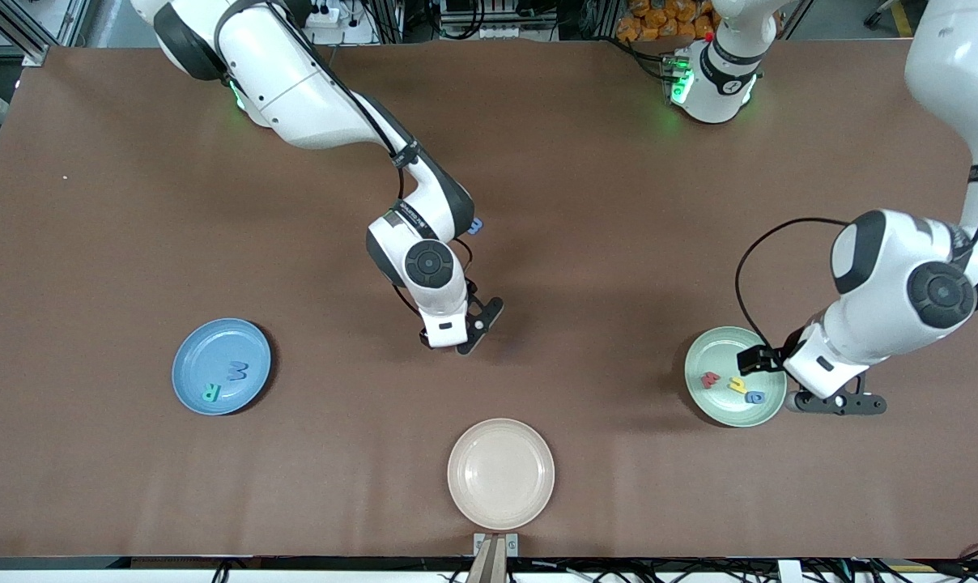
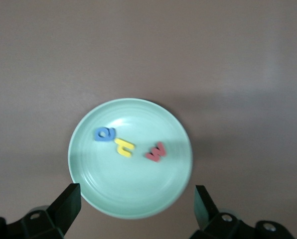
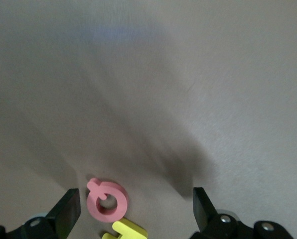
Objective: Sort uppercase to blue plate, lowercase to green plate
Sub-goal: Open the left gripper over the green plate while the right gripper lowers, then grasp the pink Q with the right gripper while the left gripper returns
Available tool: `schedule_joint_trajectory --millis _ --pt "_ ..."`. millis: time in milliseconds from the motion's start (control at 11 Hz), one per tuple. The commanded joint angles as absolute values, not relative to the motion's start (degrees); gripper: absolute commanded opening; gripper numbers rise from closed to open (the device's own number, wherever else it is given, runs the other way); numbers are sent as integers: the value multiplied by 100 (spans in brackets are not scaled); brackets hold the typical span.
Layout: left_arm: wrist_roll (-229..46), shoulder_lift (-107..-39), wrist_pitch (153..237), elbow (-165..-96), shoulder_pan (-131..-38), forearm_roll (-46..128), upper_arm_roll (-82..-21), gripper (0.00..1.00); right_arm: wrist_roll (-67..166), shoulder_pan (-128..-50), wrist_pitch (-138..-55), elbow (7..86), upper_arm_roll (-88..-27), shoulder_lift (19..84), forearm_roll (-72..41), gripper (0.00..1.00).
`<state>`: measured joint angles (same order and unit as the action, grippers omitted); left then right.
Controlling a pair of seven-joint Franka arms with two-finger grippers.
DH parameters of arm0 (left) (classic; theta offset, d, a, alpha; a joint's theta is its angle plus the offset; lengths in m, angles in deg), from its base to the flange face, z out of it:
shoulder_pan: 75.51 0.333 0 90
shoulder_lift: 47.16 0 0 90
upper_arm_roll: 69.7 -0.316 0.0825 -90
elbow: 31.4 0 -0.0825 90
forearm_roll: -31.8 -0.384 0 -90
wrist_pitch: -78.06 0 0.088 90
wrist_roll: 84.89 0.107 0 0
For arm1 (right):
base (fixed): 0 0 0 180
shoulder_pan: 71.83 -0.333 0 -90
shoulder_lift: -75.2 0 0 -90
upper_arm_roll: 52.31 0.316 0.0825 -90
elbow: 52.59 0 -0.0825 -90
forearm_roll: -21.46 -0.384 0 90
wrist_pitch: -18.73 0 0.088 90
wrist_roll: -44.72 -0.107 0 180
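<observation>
Lower left of the front view: blue plate (image 1: 221, 366) holding M (image 1: 237, 371) and R (image 1: 210, 393). Centre: right gripper (image 1: 457, 338), spread, empty, over red Q (image 3: 107, 199) and yellow H (image 3: 126, 230), unsorted. Lower right: left gripper (image 1: 835, 402), spread, empty, above green plate (image 1: 734, 376) holding w (image 1: 709, 378), yellow letter (image 1: 737, 386), blue letter (image 1: 754, 397).

Brown table (image 1: 586, 162) w/ cream plate (image 1: 500, 474); cables, metal framing along edge

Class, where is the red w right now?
The red w lies in the green plate at the left arm's end of the table, beside a yellow letter, below the left gripper.
</observation>
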<state>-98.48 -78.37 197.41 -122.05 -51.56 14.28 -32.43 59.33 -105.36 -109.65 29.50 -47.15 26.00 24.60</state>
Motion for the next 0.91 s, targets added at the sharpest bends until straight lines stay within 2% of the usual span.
schedule_joint_trajectory --millis 0,362,815 --pt "-9877 -7416 19452 -12368 -5011 1642 -2955 100 5958 -10566 -11125 3116 -4721 2642 2427 100" --pt "-10999 -6678 19135 -13034 -5011 1651 -2103 100 5948 -10592 -11311 3328 -4703 2694 2409 100" --pt "-12012 -6562 19082 -13449 -5011 1651 -1390 100 5922 -10804 -11302 3529 -4747 2949 2462 100"
